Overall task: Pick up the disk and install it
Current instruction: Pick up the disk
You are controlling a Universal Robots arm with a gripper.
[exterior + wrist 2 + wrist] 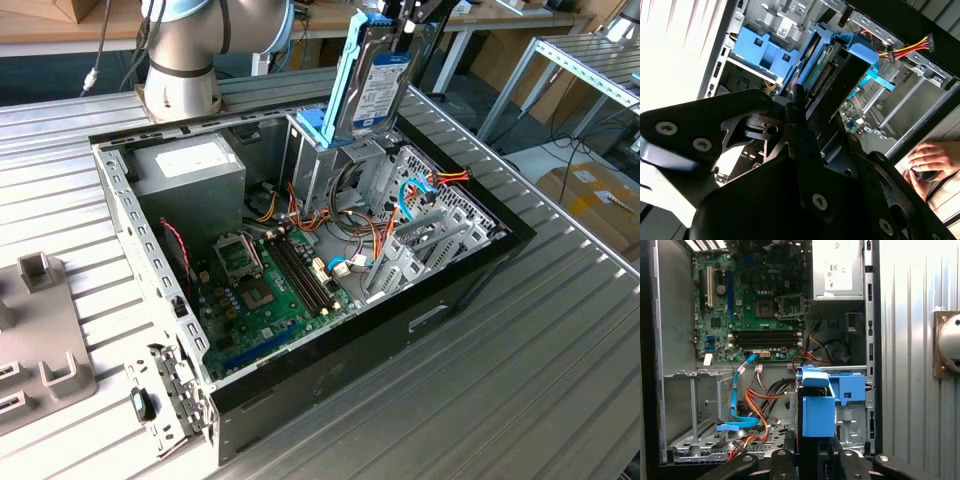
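The tool [814, 455] is clamped on the disk [372, 85], which hangs upright just above the drive cage [318, 165]. Seating it well likely means keeping its blue rails square to the cage's slot, clear of the cables [757, 410] beside the cage.

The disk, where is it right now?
In the exterior view the disk stands on end at top centre, held by the gripper over the blue-topped drive cage of the open computer case.
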